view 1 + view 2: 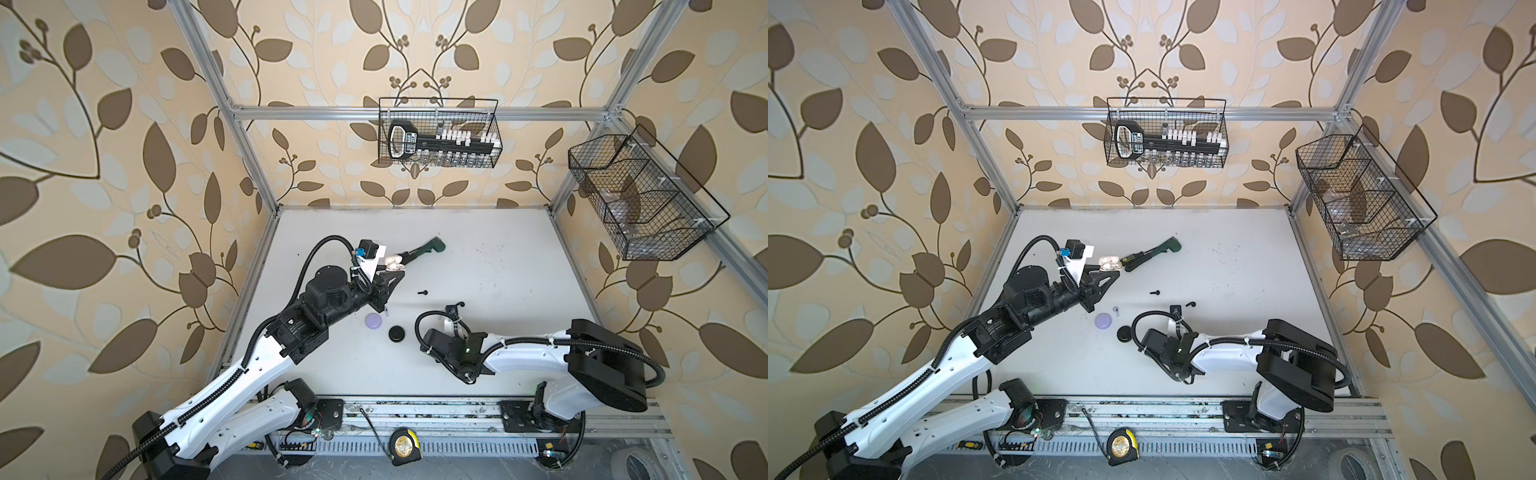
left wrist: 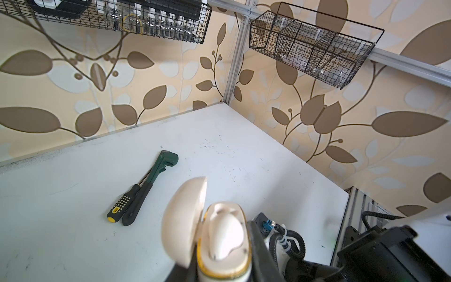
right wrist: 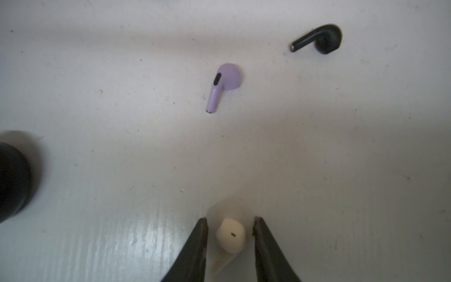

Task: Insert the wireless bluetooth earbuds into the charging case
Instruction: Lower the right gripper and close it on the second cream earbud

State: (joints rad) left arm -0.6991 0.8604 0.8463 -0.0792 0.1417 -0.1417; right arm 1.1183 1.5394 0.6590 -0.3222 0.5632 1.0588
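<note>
**Right arm straddles cream earbud while left holds the case open**

The right gripper (image 3: 230, 218) stands low over the white table (image 3: 97, 97) with its jaws apart. A cream earbud (image 3: 230, 235) sits between them with a narrow gap on either side, so neither jaw is seen touching it. Just beyond that gripper's fingertips lies a lilac earbud (image 3: 223, 84). Farther out and off to one side is a black earbud (image 3: 319, 39). A round black case (image 3: 12, 175) shows at the edge of the right wrist view, well apart from the jaws.

The left gripper (image 1: 395, 267), held clear of the table, is clamped on the cream charging case (image 2: 224, 244), whose lid (image 2: 183, 219) hangs open. A pale shape inside looks like a seated earbud, though it is too blurred to be sure. Ahead of the left gripper a yellow-and-black screwdriver (image 2: 122, 203) lies on the table, touching a green wrench (image 2: 151, 185) along its side. In both top views a closed lilac case (image 1: 373, 321) and the black case sit near each other between the two grippers.
</note>
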